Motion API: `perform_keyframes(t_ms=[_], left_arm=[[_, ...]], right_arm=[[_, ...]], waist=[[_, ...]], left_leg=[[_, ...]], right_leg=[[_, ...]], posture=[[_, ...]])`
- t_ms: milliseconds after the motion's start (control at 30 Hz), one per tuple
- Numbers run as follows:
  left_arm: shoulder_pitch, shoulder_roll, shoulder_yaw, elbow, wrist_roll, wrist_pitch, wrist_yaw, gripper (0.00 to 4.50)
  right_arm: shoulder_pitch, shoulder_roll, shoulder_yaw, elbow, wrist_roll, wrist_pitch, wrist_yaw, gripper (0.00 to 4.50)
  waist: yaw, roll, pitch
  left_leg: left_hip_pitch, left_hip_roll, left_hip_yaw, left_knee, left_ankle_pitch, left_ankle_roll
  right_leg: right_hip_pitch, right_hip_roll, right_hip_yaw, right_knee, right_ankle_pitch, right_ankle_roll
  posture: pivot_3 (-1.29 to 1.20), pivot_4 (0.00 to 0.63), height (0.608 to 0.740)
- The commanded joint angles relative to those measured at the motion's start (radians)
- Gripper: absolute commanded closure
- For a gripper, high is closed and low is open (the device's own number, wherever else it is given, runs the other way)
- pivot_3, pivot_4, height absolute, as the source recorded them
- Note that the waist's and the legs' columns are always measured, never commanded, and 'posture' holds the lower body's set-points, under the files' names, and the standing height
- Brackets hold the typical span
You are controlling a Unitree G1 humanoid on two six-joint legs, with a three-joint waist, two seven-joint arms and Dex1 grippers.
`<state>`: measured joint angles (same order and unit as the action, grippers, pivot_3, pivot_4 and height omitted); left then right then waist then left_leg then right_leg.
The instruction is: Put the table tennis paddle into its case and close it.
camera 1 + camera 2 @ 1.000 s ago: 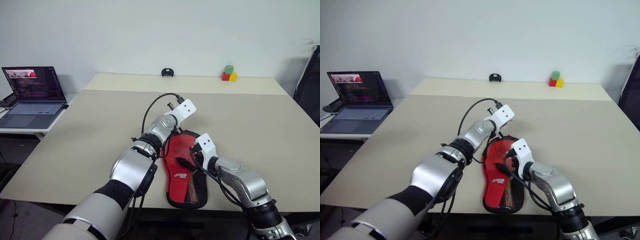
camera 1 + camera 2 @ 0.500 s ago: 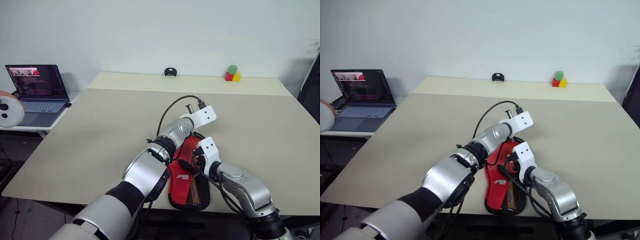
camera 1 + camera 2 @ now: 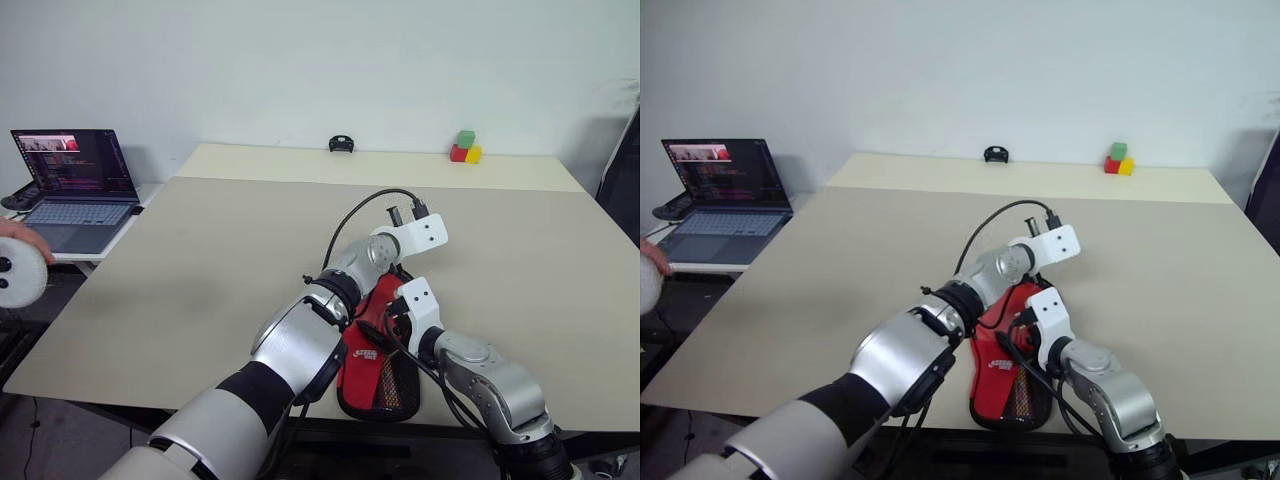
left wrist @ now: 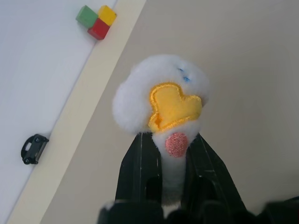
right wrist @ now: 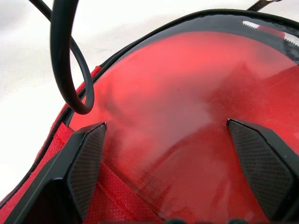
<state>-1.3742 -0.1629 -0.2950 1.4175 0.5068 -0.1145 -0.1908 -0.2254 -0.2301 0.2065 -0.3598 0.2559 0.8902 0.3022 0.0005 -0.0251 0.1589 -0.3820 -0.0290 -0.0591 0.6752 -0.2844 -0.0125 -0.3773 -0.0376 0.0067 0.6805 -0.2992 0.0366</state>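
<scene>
While the left gripper [image 4: 170, 161] pinches a white plush duck toy with a yellow bill and pink cheek [image 4: 161, 100] between its black fingers, the right gripper [image 5: 170, 163] hangs wide open just above the red-and-black paddle-shaped soft case [image 3: 378, 345], which lies near the front edge of the beige table [image 3: 200, 240]. Glossy red rubber, probably the table tennis paddle [image 5: 187, 98], shows through the case's clear window; its handle cannot be made out.

The risk, as I judge it, is the looping black cable [image 5: 70, 56] hanging over the window: it could snag the right fingers or drag the case. The left arm, crossing over the case, also crowds the zip line.

Along the far edge stand green, red and yellow blocks [image 3: 462, 148] and a small black object [image 3: 341, 144]. An open laptop [image 3: 68, 188] sits on a side desk; a person's hand holding a white round thing [image 3: 20, 272] is beside it.
</scene>
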Motion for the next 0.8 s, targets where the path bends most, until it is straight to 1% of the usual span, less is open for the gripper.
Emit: perform_keyframes(t_ms=[33,133,200,267,400,433,467,633,767,800], left_arm=[[-0.055,-0.139,-0.001,-0.039,-0.012,-0.053,-0.017,4.32],[-0.034,-0.152,-0.006,-0.038,-0.015,-0.053,-0.065,4.32],[-0.001,-0.150,-0.032,-0.034,0.004,-0.042,-0.116,4.32],[0.024,-0.139,-0.051,-0.032,0.016,-0.027,-0.122,4.32],[0.051,-0.119,-0.037,-0.032,-0.013,-0.002,-0.174,4.32],[0.052,-0.117,-0.040,-0.032,-0.011,-0.002,-0.173,3.60],[0.052,-0.113,-0.042,-0.033,-0.009,-0.003,-0.172,3.35],[0.057,-0.073,-0.044,-0.032,-0.004,0.009,-0.161,1.48],[0.063,-0.052,-0.041,-0.033,-0.007,0.004,-0.177,0.17],[0.062,-0.051,-0.034,-0.034,-0.014,-0.004,-0.187,0.17]], right_arm=[[0.062,-0.005,0.029,0.095,0.003,0.113,-0.001,0.00],[0.053,-0.003,0.028,0.104,0.002,0.109,0.000,0.00],[0.049,-0.002,0.026,0.109,0.002,0.106,-0.001,0.00],[0.049,0.000,0.024,0.112,0.001,0.105,-0.001,0.00],[0.053,0.003,0.026,0.112,0.000,0.102,-0.001,0.00],[0.052,0.003,0.026,0.115,0.000,0.100,0.000,0.00],[0.050,0.003,0.025,0.120,0.000,0.098,0.002,0.00],[0.021,0.003,0.030,0.148,-0.001,0.087,0.017,0.00],[-0.008,0.003,0.031,0.172,-0.005,0.082,0.029,0.00],[-0.013,0.002,0.030,0.177,-0.005,0.080,0.032,0.00]], waist=[[0.000,0.000,0.000],[0.000,0.000,0.000],[0.000,0.000,0.000],[-0.002,0.000,0.000],[-0.003,0.000,0.000],[-0.003,0.000,0.000],[-0.003,0.000,0.000],[-0.007,0.000,0.000],[-0.014,0.000,0.000],[-0.016,0.000,0.000]], left_leg=[[0.000,0.000,0.000,0.000,0.000,0.000],[0.000,0.000,0.000,0.000,0.000,0.000],[0.000,0.000,0.000,0.000,0.000,0.000],[0.000,0.000,0.000,0.000,0.000,0.000],[0.001,0.000,0.000,0.000,0.000,0.000],[0.001,0.000,0.000,0.000,0.000,0.000],[0.001,0.000,0.000,0.000,0.000,0.000],[0.001,0.000,0.000,0.000,0.000,0.000],[0.004,0.001,0.001,0.000,0.000,0.000],[0.004,0.001,0.001,0.000,0.000,0.000]], right_leg=[[0.000,0.000,0.000,0.000,0.000,0.000],[0.000,0.000,0.000,0.000,0.000,0.000],[0.000,0.000,0.000,0.000,0.000,0.000],[0.000,0.000,-0.001,0.000,0.000,0.000],[0.000,0.000,-0.001,0.000,0.000,0.000],[0.000,0.000,-0.001,0.000,0.000,0.000],[0.000,0.000,-0.001,0.000,0.000,0.000],[0.001,0.000,0.000,0.000,0.000,0.000],[0.003,0.000,0.000,0.001,0.000,0.000],[0.003,0.000,-0.001,0.001,0.000,0.000]], posture=[[0.00,0.150,0.740],[0.00,0.150,0.740],[0.00,0.150,0.740],[0.00,0.150,0.740],[0.00,0.150,0.740],[0.00,0.150,0.740],[0.00,0.150,0.740],[0.00,0.150,0.740],[0.00,0.150,0.740],[0.00,0.150,0.740]])
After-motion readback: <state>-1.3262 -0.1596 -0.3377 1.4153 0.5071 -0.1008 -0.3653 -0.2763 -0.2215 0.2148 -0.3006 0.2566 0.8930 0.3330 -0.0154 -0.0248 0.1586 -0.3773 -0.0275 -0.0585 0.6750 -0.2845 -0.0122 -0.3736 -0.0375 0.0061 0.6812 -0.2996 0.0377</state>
